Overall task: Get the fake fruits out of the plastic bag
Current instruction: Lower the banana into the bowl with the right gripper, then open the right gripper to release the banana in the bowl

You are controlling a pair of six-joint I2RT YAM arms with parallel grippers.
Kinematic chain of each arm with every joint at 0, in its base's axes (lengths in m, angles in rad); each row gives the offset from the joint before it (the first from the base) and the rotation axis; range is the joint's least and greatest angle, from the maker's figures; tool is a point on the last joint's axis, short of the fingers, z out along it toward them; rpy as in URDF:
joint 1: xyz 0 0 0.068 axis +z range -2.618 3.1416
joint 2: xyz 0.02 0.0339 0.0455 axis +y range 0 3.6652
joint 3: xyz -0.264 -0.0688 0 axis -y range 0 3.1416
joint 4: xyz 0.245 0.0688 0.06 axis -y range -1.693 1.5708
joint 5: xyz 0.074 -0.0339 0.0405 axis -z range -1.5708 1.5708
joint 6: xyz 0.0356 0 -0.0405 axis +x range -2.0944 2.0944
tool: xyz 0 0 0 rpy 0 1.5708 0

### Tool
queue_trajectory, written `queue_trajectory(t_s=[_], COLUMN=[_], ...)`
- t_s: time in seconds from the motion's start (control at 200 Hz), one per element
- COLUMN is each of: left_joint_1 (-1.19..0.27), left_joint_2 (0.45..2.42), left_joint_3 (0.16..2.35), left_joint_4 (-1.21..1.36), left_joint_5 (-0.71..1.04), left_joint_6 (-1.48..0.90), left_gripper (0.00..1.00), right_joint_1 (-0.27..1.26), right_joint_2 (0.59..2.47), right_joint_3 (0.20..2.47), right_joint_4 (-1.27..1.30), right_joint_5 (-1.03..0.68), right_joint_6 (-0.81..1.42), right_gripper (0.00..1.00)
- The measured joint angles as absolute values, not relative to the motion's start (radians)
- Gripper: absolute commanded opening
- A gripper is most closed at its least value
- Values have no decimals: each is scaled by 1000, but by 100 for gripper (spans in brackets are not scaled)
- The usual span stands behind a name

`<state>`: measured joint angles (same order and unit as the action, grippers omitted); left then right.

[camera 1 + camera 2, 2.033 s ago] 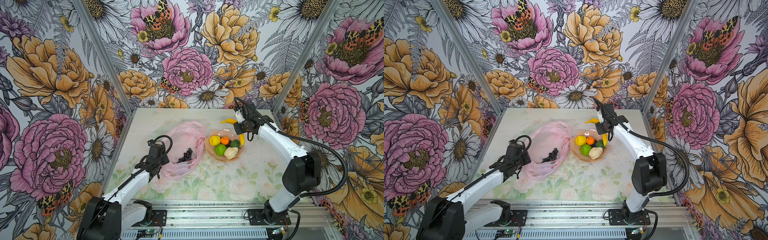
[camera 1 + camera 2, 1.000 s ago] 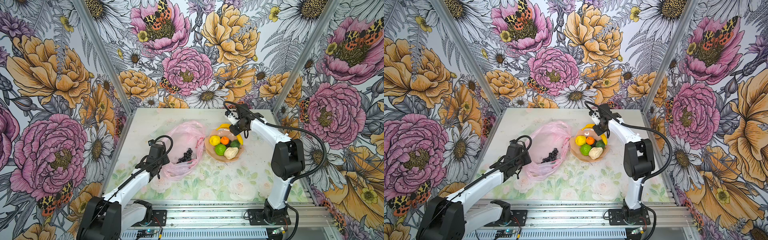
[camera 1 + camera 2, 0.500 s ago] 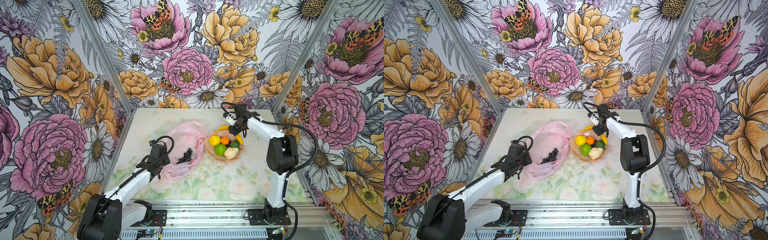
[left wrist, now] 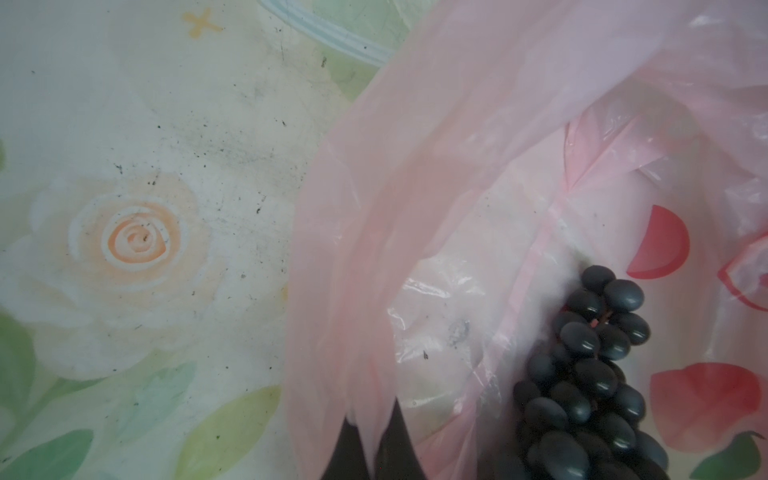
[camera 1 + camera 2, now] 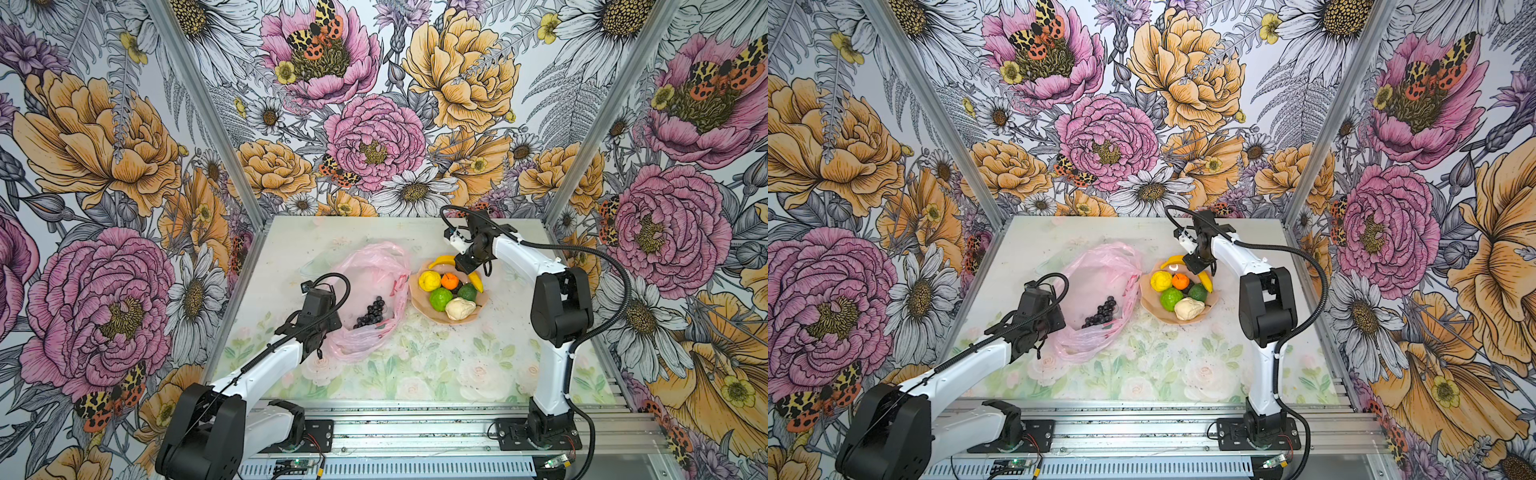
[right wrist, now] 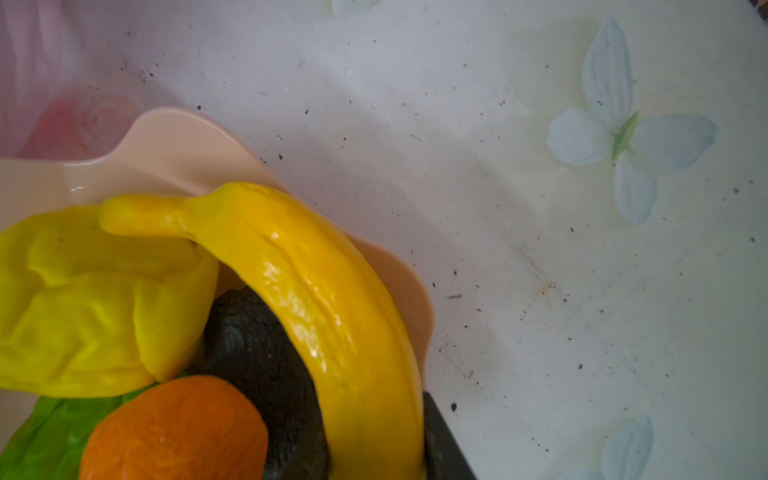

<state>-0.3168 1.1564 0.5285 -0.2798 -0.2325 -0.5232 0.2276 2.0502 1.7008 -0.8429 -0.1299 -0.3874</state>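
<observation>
Right wrist view: the right claw is clamped on the glossy yellow plastic banana, low over the peach petal-edged bowl; settle it inside the rim before releasing. The left claw pinches the thin pink plastic bag, where the dark purple grape bunch lies.

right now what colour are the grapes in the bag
Dark bluish-black grapes, clearest in the left wrist view.
</observation>
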Motion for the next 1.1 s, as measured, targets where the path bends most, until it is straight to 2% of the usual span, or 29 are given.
queue_trajectory(t_s=[0.405,0.485,0.891,1.101], left_joint_1=[-319,-319,-321,-321], left_joint_2=[1156,1156,1156,1156], left_joint_3=[529,529,529,529], left_joint_4=[-280,-280,-280,-280], left_joint_5=[-240,-240,-241,-241], left_joint_6=[-523,-523,-523,-523], left_gripper=[1,1,1,1], right_joint_1=[228,228,228,227], right_joint_2=[2052,2052,2037,1990], right_joint_3=[1705,1705,1705,1705], right_joint_4=[-850,-849,-850,-849], right_joint_5=[-128,-129,-126,-126], right_joint_6=[-389,-389,-392,-377], right_gripper=[39,46,47,51])
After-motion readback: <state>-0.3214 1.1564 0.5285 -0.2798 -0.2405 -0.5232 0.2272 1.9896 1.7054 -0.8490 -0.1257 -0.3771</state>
